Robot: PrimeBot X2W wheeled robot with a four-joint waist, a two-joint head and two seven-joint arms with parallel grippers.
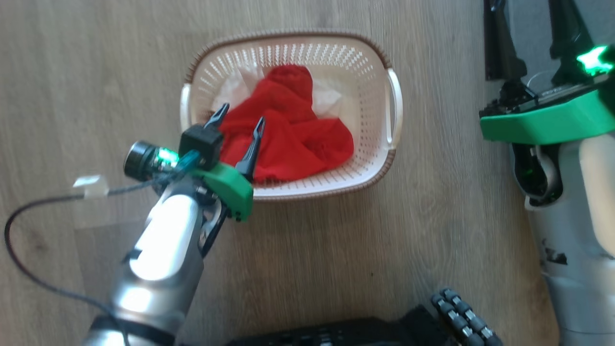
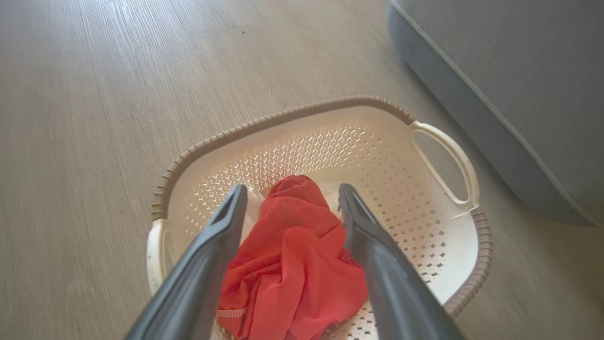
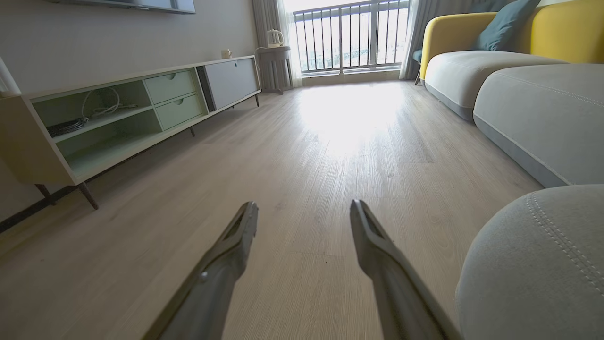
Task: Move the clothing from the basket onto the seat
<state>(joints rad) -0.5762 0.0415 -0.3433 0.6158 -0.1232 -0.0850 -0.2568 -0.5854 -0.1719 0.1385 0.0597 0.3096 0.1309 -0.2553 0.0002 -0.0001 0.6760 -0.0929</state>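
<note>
The basket (image 1: pixel 336 57) stands on the wooden floor (image 1: pixel 432 216), at 12 o'clock in the head view. All the clothing is inside it. The red garment (image 1: pixel 293 129) lies in a crumpled heap that covers most of the bottom. The white piece (image 1: pixel 326 98) lies under it and shows at 11 o'clock and 1 o'clock of the heap.

The left claw (image 1: pixel 241 115) hangs over the 8 o'clock corner of the basket and its fingers point towards 1 o'clock. It is wide open and holds nothing. In the left wrist view the two dark fingers (image 2: pixel 226 226) stand on each side of the red heap, one at 9 o'clock of it and one at 3 o'clock. I cannot tell if they touch the fabric.

The seat (image 2: pixel 519 71) is at 2 o'clock of the basket in the left wrist view, near it but apart from it, with floor between them. No clothing lies on the part of it that shows.

The right claw (image 3: pixel 304 205) is also wide open and holds nothing. In the right wrist view it points along the bare floor towards 12 o'clock, and a grey cushion corner with a stitched seam is at 4 o'clock. In the head view the right arm is at 3 o'clock, well apart from the basket.

A dark cable (image 1: pixel 29 269) loops out from the left arm at 8 o'clock in the head view.
</note>
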